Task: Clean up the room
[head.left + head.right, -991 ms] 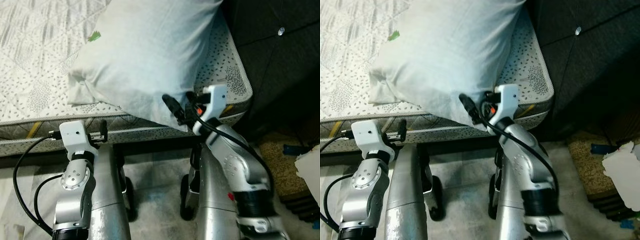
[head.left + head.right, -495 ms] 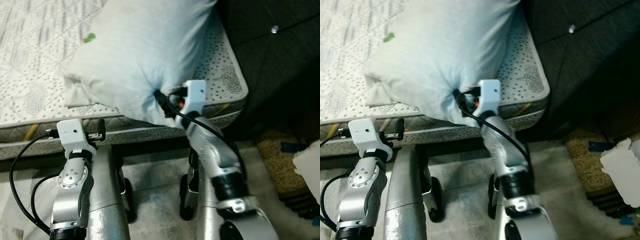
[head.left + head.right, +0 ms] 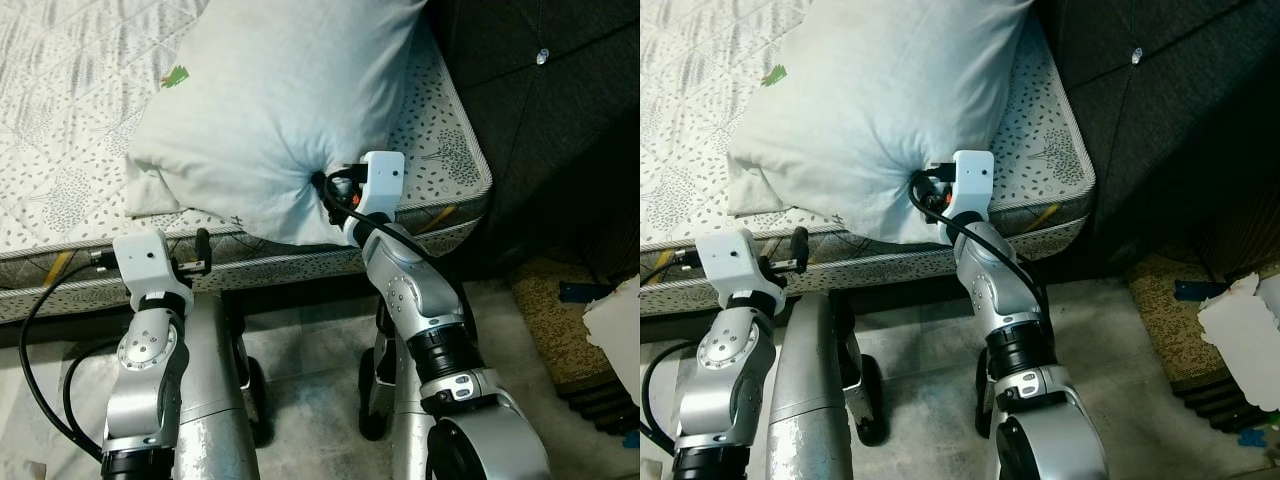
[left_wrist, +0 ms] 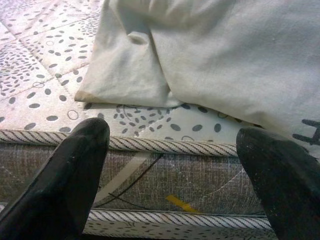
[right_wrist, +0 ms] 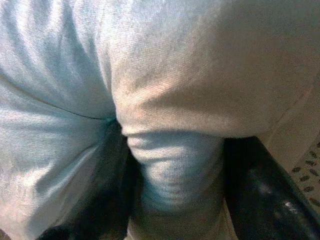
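A large pale blue pillow (image 3: pixel 270 110) lies on the patterned mattress (image 3: pixel 60 150), its near corner hanging over the bed's front edge. My right gripper (image 3: pixel 322 190) is pressed into that near edge. In the right wrist view a bunched fold of the pillow (image 5: pixel 175 165) sits squeezed between the two black fingers (image 5: pixel 260 195), so the gripper is shut on it. My left gripper (image 4: pixel 170 165) is open, level with the mattress side, just short of the pillow's other near corner (image 4: pixel 125 80) and touching nothing.
A dark tufted headboard (image 3: pixel 540 120) rises at the right end of the bed. On the floor to the right lie a brown mat (image 3: pixel 550 320) and a white crumpled sheet (image 3: pixel 615 330). The dark bed frame (image 3: pixel 300 290) runs right in front of my arms.
My right gripper has moved down and to the left into the pillow and closed on a fold of it. The left arm has stayed where it was.
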Controlling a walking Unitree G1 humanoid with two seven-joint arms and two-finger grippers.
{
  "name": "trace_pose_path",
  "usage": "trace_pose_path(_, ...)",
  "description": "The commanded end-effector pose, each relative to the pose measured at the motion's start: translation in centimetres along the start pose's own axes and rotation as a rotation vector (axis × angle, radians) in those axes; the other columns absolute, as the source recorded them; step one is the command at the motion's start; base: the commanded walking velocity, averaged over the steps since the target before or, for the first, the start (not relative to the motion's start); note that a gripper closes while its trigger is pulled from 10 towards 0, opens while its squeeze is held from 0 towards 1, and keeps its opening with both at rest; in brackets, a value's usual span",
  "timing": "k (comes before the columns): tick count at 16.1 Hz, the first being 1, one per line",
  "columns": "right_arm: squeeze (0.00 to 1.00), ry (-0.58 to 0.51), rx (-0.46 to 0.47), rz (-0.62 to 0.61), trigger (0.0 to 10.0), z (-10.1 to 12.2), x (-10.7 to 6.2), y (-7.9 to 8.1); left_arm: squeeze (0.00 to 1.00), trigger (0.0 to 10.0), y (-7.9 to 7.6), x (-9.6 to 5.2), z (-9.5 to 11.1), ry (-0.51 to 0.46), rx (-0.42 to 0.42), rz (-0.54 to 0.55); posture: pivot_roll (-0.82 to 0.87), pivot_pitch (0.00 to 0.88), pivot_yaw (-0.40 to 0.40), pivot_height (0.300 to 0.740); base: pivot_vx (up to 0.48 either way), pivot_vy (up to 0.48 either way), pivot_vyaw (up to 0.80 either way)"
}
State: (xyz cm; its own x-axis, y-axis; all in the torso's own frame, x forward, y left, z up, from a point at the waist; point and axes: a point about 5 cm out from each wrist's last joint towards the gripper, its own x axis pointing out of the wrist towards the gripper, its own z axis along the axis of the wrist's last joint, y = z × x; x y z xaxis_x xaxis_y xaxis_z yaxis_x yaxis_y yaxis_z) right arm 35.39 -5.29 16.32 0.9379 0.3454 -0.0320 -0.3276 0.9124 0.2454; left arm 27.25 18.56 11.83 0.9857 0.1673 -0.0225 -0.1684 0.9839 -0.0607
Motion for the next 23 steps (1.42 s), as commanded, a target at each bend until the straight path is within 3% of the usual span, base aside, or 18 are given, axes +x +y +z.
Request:
trace_pose_path(1,0.00,-0.004,0.005,-0.043,0.0,0.0,0.1,-0.7,0.00,10.0,0.5,-0.2,-0.7,0.030,0.005,0.020,0.12,0.232,0.020,0.498,0.000,0.000,0.00)
trace_pose_path(4,0.00,-0.028,-0.004,-0.053,0.0,0.4,0.3,-1.0,0.00,10.0,0.2,0.0,-0.7,0.025,0.003,0.022,0.11,0.228,0.016,0.498,0.000,0.000,0.00)
trace_pose_path(6,0.00,-0.064,-0.025,-0.094,0.0,1.3,0.7,-2.2,0.00,10.0,0.1,0.1,-0.7,0.022,0.000,0.023,0.11,0.226,0.014,0.498,0.000,0.000,0.00)
trace_pose_path(11,0.00,-0.225,-0.144,-0.319,0.0,8.1,0.8,-9.7,0.00,10.0,-0.2,0.6,-0.7,0.014,-0.006,0.024,0.09,0.211,0.009,0.498,0.000,0.000,0.00)
trace_pose_path(13,0.00,-0.294,-0.240,-0.426,0.0,12.2,-0.6,-13.7,0.00,10.0,-0.2,0.8,-0.7,0.014,-0.009,0.031,0.09,0.208,0.005,0.498,0.000,0.000,0.00)
trace_pose_path(14,0.00,-0.301,-0.251,-0.439,0.0,12.6,-0.8,-14.1,0.00,10.0,-0.2,0.8,-0.7,0.014,-0.009,0.032,0.09,0.208,0.005,0.498,0.000,0.000,0.00)
trace_pose_path(16,0.00,-0.333,-0.321,-0.528,0.0,14.4,-2.5,-16.8,0.00,10.0,-0.1,0.8,-0.8,0.015,-0.012,0.037,0.09,0.203,0.003,0.498,0.000,0.000,0.00)
trace_pose_path(18,0.00,-0.318,-0.337,-0.574,0.0,13.7,-3.8,-18.5,0.00,10.0,-0.2,0.8,-0.9,0.016,-0.015,0.036,0.09,0.196,0.009,0.498,0.000,0.000,0.00)
trace_pose_path(20,0.00,-0.269,-0.352,-0.576,0.0,10.9,-4.9,-19.4,0.00,10.0,-0.3,0.8,-0.9,0.016,-0.013,0.028,0.09,0.191,0.014,0.498,0.000,0.000,0.00)
trace_pose_path(22,0.00,-0.211,-0.355,-0.556,0.0,6.6,-6.6,-19.6,0.00,10.0,0.0,1.0,-0.9,0.015,-0.005,0.021,0.08,0.185,0.023,0.498,0.000,0.000,0.00)
trace_pose_path(23,0.00,-0.187,-0.357,-0.536,0.0,4.2,-7.8,-18.9,0.00,10.0,0.0,1.2,-0.8,0.013,-0.001,0.017,0.07,0.184,0.027,0.498,0.000,0.000,0.00)
